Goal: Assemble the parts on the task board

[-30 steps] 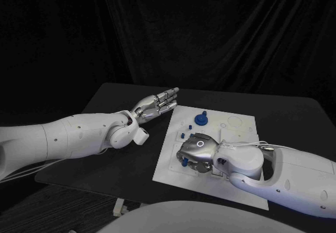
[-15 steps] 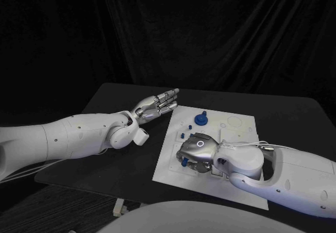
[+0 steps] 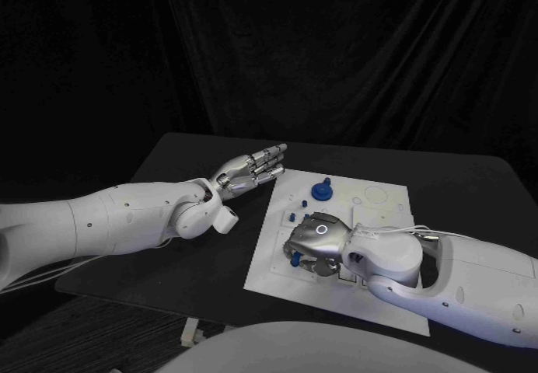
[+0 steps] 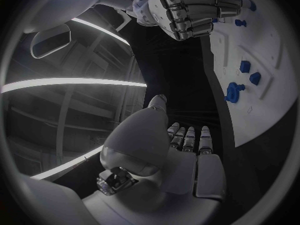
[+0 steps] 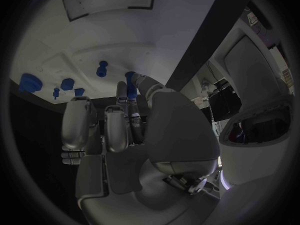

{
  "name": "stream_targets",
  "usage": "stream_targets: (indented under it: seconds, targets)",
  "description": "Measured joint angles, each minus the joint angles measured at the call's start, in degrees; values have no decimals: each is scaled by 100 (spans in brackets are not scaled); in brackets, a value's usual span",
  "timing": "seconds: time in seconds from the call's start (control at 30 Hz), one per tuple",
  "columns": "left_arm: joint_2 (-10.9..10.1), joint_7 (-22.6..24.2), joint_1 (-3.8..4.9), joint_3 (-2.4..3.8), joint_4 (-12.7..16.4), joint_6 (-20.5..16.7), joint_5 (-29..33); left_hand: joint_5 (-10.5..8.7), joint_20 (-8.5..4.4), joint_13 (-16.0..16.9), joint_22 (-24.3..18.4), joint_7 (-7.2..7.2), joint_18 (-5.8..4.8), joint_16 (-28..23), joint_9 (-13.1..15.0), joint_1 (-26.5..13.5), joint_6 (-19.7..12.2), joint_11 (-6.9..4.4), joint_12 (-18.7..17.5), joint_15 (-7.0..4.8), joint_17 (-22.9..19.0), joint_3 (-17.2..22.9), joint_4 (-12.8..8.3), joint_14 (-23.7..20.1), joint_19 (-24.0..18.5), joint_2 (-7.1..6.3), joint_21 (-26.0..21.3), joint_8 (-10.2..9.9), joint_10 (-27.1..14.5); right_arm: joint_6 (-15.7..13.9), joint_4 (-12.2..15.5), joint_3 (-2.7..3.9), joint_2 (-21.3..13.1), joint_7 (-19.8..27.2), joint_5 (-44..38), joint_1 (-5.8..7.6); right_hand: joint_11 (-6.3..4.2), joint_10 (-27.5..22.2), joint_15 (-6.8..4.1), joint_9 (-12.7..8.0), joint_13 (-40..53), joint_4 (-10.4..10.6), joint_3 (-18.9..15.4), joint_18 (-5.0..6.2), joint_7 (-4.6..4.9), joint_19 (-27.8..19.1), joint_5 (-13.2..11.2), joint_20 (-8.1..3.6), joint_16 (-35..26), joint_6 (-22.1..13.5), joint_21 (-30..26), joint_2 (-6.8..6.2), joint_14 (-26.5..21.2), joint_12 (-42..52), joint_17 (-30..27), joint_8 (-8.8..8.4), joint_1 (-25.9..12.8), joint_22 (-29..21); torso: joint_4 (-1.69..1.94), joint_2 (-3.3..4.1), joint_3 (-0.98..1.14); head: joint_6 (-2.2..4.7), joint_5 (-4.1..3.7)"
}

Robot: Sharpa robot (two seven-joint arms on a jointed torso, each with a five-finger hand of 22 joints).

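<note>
One small blue peg point(image 5: 130, 86) we pinch in our right silver hand point(image 3: 317, 242) above the white task board point(image 3: 385, 203); our left silver hand point(image 3: 253, 165) lies flat, fingers together.

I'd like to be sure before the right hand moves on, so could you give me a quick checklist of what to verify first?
1. Right hand has a part: ok; a blue peg sits between its fingers, over the task board.
2. Firmness of that hold: cannot tell; the contact is mostly hidden.
3. Left hand out of the way: ok; it is flat and empty over the black table, beside the board.
4. Other parts undisturbed: ok; the large blue knob stands at the far end.
5. Target hole free: cannot tell; the hand covers it.
</note>
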Motion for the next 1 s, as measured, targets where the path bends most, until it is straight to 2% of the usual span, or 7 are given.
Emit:
stream_targets:
  seconds: [0.17, 0.43, 0.53, 0.67, 0.77, 0.87, 1.0]
  targets:
    - [8, -20, -6, 0, -8, 16, 0, 0, 0, 0, 0, 0, 0, 0, 0, 0, 0, 15, 0, 21, 1, 0, 0, 21, 0, 0, 0, 0, 16, 6, -4, 0, -10, 6, -2, 0, 21, -21, 0, -44, 0, 31, -16, 0, 0, -5, -154, -5, -22, 0, -38, -23, 0, -46, -74, -88, -23, 0, 0, -1, -1, 0, -4]
    - [12, -46, -11, 0, -19, 35, 0, 0, 0, 0, 1, 0, 0, 0, 5, 0, 0, 15, 0, 20, 2, 16, -16, 21, 0, 0, 0, 22, 16, 6, -6, 0, -56, 21, -4, -1, 31, -73, -20, -197, -27, 159, -112, 0, -61, -9, -536, -9, -88, -102, -113, -84, -20, -160, -150, -306, -128, -1, 0, -1, -1, 0, -15]
    - [14, -55, -13, 0, -22, 42, 0, 0, 0, 1, 1, 19, 0, 0, 5, 0, 19, 15, 0, 20, 3, 16, -16, 20, 0, 0, 0, 22, 16, -5, -3, 0, -92, 33, -4, -1, 31, -73, -20, -260, -27, 207, -160, 0, -88, -25, -620, -25, -88, -237, -136, -77, -20, -172, -154, -423, -135, -1, 0, 0, -1, 0, -18]
    - [17, -68, -15, 0, -25, 51, 0, 0, 0, 1, 1, 20, 0, 0, 5, 0, 21, 15, 0, 20, 3, 16, -15, 20, 0, 0, 0, 22, 16, -55, 8, 0, -140, 60, -5, -1, 31, -73, -20, -456, -26, 310, -264, 0, -146, -25, -647, -25, -90, -658, -153, -77, -20, -188, -165, -707, -135, -1, 0, 0, -1, 0, -18]
    - [19, -77, -16, 0, -28, 58, 0, 18, 0, 1, 2, 34, 0, 0, 8, 14, 34, 26, 0, 20, 4, 26, -25, 20, 0, 14, 0, 22, 4, -108, 11, 0, -161, 88, 7, -1, 16, -59, -23, -499, -26, 326, -280, 0, -153, -25, -647, -25, -110, -684, -159, -66, -23, -214, -169, -724, -124, -1, 0, -1, 0, 0, -18]
    - [21, -86, -17, 0, -30, 63, 0, 23, 0, 2, 2, 41, 0, 0, 12, 23, 41, 54, 0, 24, 4, 29, -33, 16, 0, 23, 0, 22, 13, -152, 13, 0, -172, 115, 29, -1, -16, -27, -51, -506, -38, 366, -320, 0, 0, -25, -647, -25, -110, -505, -159, 1, -31, -239, -169, -652, -53, -1, 0, 0, 0, 0, -24]
    - [22, -95, -18, 0, -32, 70, 0, 23, 0, 2, 2, 41, 0, 0, 12, 23, 41, 54, 0, 41, 4, 15, -47, 0, 0, 23, 0, 22, 13, -210, 13, 0, -186, 156, 64, -1, -21, 22, -62, -506, -45, 379, -332, -1, 52, -26, -647, -25, -110, -356, -159, -23, -20, -238, -175, -589, -18, -2, 0, -1, 0, 0, -25]
